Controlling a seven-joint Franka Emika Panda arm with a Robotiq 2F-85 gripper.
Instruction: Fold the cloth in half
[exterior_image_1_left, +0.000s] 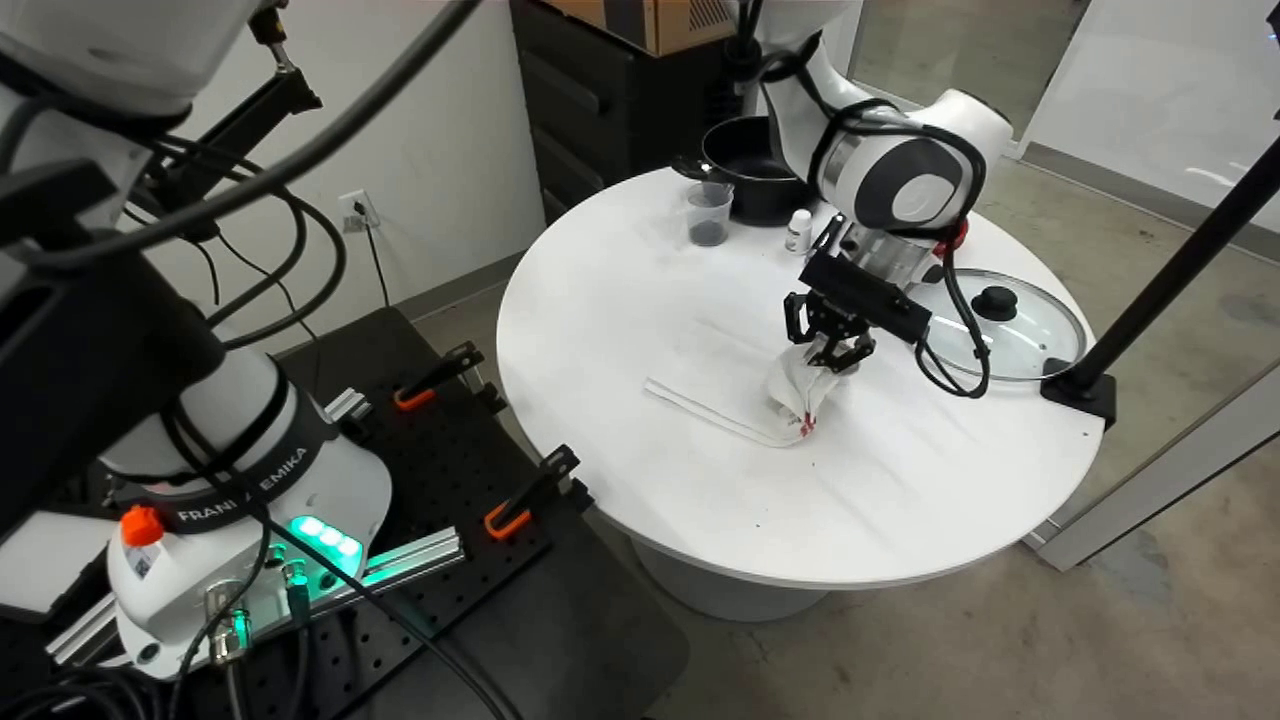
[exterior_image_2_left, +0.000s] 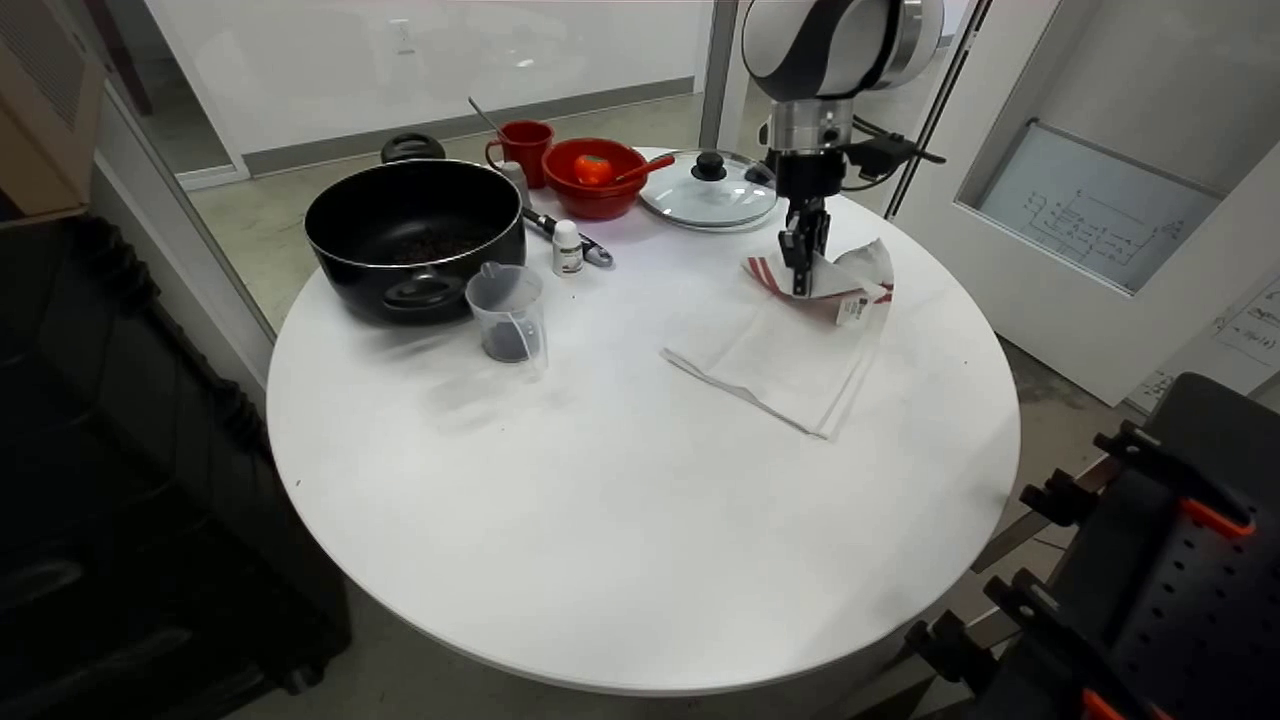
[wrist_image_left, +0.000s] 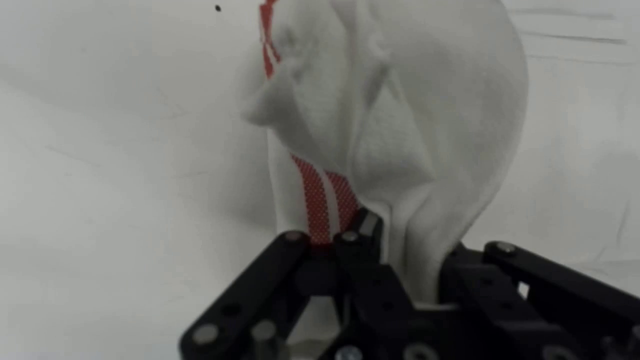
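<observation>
- Your claw (wrist_image_left: 411, 232) is clamped on a gathered bunch of cloth (exterior_image_2_left: 780, 350) near its red-striped end, folds pinched between black fingers (wrist_image_left: 372, 285).
- On the round white table (exterior_image_2_left: 550, 560), the cloth's plain part lies flat; the fold looks begun, not finished.
- Crooked creasing is the chief worry: fabric bunches in the grip instead of hanging from a clean edge, so the flap you carry over is likely to land puckered.
- Red stripes (wrist_image_left: 316, 210) break out of line in the wrist view, which suggests one corner trails; pull straight across and that corner may lag.
- Dim and soft, the wrist view does not settle how many layers you hold; catch too many and you may drag the whole cloth rather than double it.
- Sliding threatens as well, since the thin flat part likely has only its own slight weight as anchor; a hasty, low pull could shift it.
- Fingertips sit low, near the table; dip further and you could pin the cloth or scrape the surface.
- Slack wrist cable (exterior_image_1_left: 986, 352) loops in front of the glass lid (exterior_image_1_left: 1045, 335) in an exterior view; swing toward it and you might snag the knob (exterior_image_1_left: 995, 303).
- Let go short of the free edge, and the creased flap could spring back or cling to a finger.
</observation>
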